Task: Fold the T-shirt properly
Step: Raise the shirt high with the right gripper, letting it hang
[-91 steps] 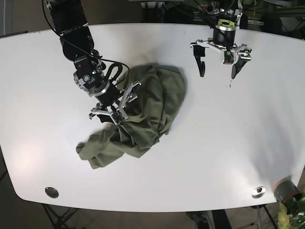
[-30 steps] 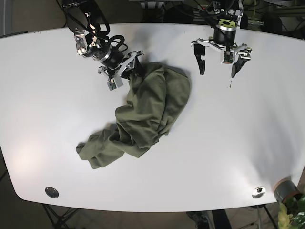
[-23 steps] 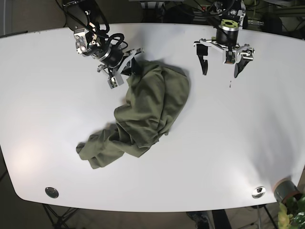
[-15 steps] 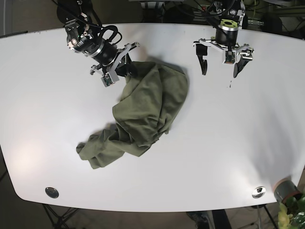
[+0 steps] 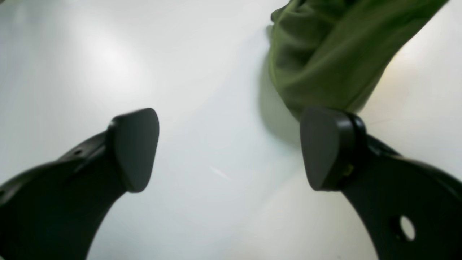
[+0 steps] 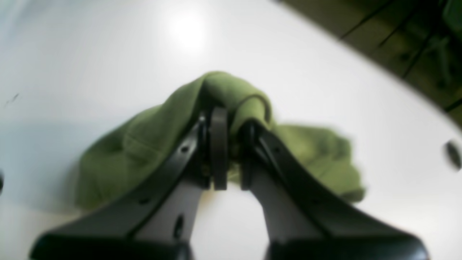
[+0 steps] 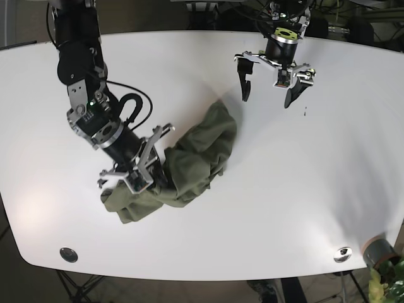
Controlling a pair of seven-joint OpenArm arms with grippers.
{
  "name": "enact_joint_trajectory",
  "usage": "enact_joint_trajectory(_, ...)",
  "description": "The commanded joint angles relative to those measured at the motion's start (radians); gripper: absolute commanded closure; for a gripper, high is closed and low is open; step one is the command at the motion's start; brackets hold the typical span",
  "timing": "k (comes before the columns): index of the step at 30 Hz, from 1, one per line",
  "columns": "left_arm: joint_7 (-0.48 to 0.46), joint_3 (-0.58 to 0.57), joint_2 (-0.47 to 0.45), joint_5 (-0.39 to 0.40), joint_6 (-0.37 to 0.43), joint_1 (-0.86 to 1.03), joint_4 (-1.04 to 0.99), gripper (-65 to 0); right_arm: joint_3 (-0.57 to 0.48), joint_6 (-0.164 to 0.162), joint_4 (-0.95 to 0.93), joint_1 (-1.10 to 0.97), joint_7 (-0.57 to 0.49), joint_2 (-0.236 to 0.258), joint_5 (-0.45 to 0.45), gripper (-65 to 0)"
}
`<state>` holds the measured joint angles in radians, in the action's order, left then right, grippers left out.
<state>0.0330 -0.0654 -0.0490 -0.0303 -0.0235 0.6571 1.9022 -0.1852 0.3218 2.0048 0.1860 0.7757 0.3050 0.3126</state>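
Table (image 7: pixel 265 189): your white top fills the base view; its far corners are cut off by the frame, and a round metal fitting (image 7: pixel 68 254) sits near the front left edge.
T-shirt (image 7: pixel 189 158): you have an olive bundle lying crumpled left of the table's centre, running from a raised end near the middle down to a flatter heap at the front left. You cannot make out sleeves, collar or hem; the folds hide them.
Right gripper (image 7: pixel 149 172): your fingers are pinched nearly together on a ridge of the cloth (image 6: pixel 231 94); the wrist view shows fabric bunched over and between the tips, hiding the grip point.
Left gripper (image 7: pixel 273 85): your fingers (image 5: pixel 135 148) are spread wide with nothing between them, above bare table. In its wrist view, a blurred end of the shirt (image 5: pixel 325 54) lies beyond the right-hand fingertip; whether they touch is unclear.
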Motion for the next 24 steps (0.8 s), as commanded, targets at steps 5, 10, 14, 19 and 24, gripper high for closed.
enact_joint_trajectory(5, -0.028, -0.012, -0.002, -0.001, 0.000, 0.013, 0.020, -58.6, -0.001, 0.000, 0.021, 0.231, 0.035, 0.003, 0.006, -2.4)
enact_joint_trajectory(10, -0.028, -0.014, 0.001, -0.001, 0.000, 0.014, 0.021, -58.6, -0.035, 0.017, 0.018, 0.406, 0.040, 0.006, 0.006, -2.4)
enact_joint_trajectory(14, -0.028, -0.015, 0.002, 0.002, 0.000, 0.013, 0.021, -58.6, -0.056, 0.050, 0.017, 0.514, 0.060, 0.007, -0.002, -2.4)
enact_joint_trajectory(19, -0.028, -0.057, -0.001, 0.003, 0.001, 0.005, 0.023, -58.6, -0.076, 0.052, -0.019, 0.669, 0.087, 0.007, 0.004, -2.5)
enact_joint_trajectory(24, -0.028, -0.073, 0.002, 0.003, 0.003, -0.015, 0.023, -58.6, -0.098, 0.052, -0.060, 0.834, 0.087, 0.007, 0.000, -2.5)
